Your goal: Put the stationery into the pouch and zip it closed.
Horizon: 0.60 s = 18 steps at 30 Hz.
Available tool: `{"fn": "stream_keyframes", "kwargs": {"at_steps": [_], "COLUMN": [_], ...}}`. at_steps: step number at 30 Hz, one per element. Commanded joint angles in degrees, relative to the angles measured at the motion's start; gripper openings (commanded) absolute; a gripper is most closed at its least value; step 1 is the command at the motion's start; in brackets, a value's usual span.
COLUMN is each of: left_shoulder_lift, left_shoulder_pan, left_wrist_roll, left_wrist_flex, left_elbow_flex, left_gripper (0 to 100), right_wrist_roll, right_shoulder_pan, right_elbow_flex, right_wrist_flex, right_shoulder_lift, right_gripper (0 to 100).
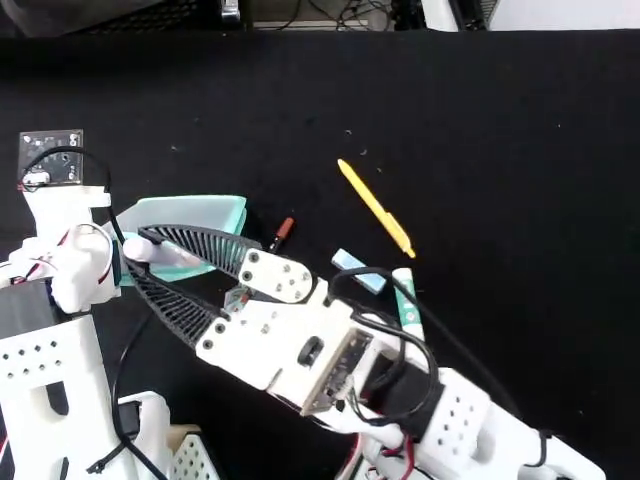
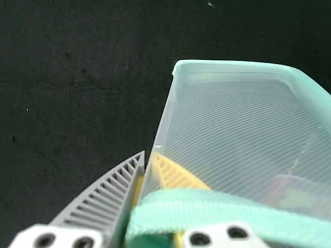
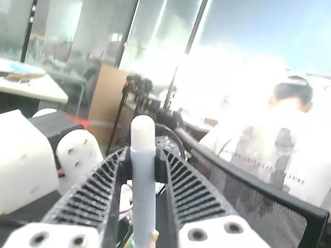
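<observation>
The right gripper (image 3: 144, 155) is pinching a pale pen (image 3: 143, 175) lying lengthwise along its fingers, pointing straight out toward the room, while the left gripper (image 2: 151, 161) is clamping the teal pouch's edge tightly, holding it up.

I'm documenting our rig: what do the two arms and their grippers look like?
The right arm is white plastic with looping black cables; the right gripper has black ribbed, tapering fingers. The left arm is white too, with thin red wires; the left gripper shows a grey ribbed finger.
</observation>
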Motion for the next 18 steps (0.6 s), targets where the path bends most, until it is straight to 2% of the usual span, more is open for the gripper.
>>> {"fn": "stream_keyframes", "kwargs": {"at_steps": [1, 12, 18], "left_shoulder_lift": [0.26, 0.44, 0.44], "left_shoulder_pan": [0.48, 0.48, 0.48], "left_wrist_roll": [0.79, 0.79, 0.79], "left_wrist_flex": [-0.53, -1.76, -1.76], "left_elbow_flex": [1.89, 1.8, 1.89], "left_gripper": [3, 3, 3], "right_wrist_roll": [-0.62, -0.79, -4.57], "right_shoulder_pan": [-0.53, -0.7, -0.53], "right_elbow_flex": [1.71, 4.79, 5.23], "right_wrist_flex": [-6.68, -8.26, -8.26], "right_shoulder_lift": [-0.57, -0.57, -0.22], "right_gripper": [1.2, 1.2, 1.2]}}
